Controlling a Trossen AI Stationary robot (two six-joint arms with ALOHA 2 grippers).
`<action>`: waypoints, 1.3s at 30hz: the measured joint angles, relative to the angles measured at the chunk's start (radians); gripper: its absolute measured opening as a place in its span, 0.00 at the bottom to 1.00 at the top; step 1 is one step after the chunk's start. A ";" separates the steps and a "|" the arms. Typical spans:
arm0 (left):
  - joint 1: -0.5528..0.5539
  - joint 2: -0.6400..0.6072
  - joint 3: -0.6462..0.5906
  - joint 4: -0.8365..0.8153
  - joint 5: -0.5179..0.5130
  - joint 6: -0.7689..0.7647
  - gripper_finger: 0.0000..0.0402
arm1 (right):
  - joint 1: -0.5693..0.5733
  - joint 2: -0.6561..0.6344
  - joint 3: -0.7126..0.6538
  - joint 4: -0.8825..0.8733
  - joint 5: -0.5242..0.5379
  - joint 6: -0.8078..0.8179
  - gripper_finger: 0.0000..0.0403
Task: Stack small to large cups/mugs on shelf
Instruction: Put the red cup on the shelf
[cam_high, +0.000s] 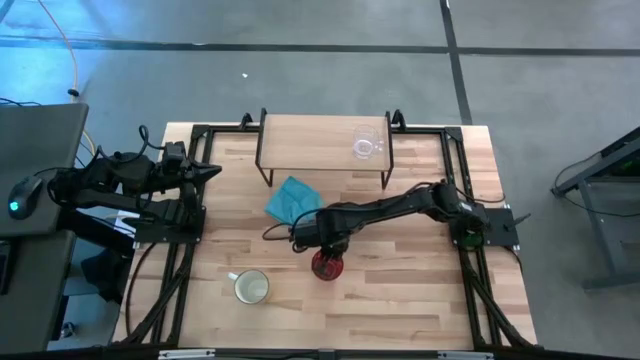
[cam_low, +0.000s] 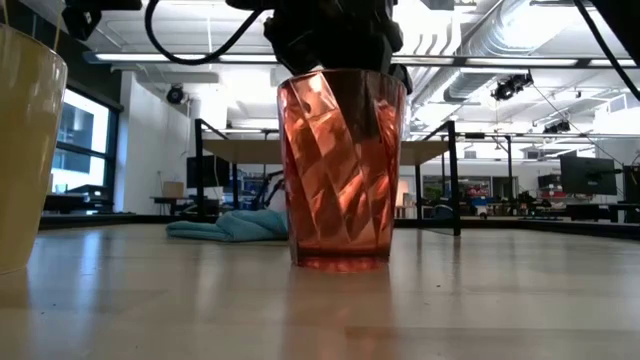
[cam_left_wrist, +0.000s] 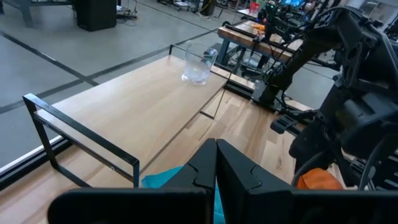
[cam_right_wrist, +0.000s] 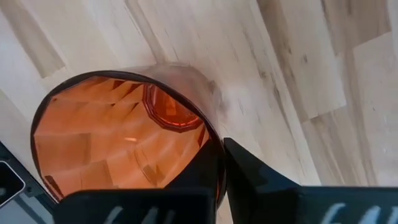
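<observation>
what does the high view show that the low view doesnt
Only the high view shows the clear glass cup standing on the shelf, the left tool waiting at the table's left edge, and the mug's open mouth.

Only the low view shows the red tumbler from the side, and the room behind.

Both show the right tool at the tumbler's rim, the mug and the teal cloth.

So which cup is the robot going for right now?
On the wooden table, follow the right arm from its base toward the middle. Its pincer sits over the red tumbler: the only red, handle-free cup, unlike the yellow mug nearby.
</observation>
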 joint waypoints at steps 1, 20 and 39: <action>0.000 0.000 0.000 0.000 0.000 0.000 0.00 | -0.004 -0.006 0.000 -0.001 -0.002 0.000 0.01; 0.000 0.000 0.000 0.000 0.000 0.004 0.00 | -0.162 -0.051 0.271 -0.244 0.015 -0.095 0.00; 0.000 0.000 0.000 -0.002 -0.002 0.018 0.00 | -0.381 -0.097 0.285 -0.243 -0.027 -0.174 0.00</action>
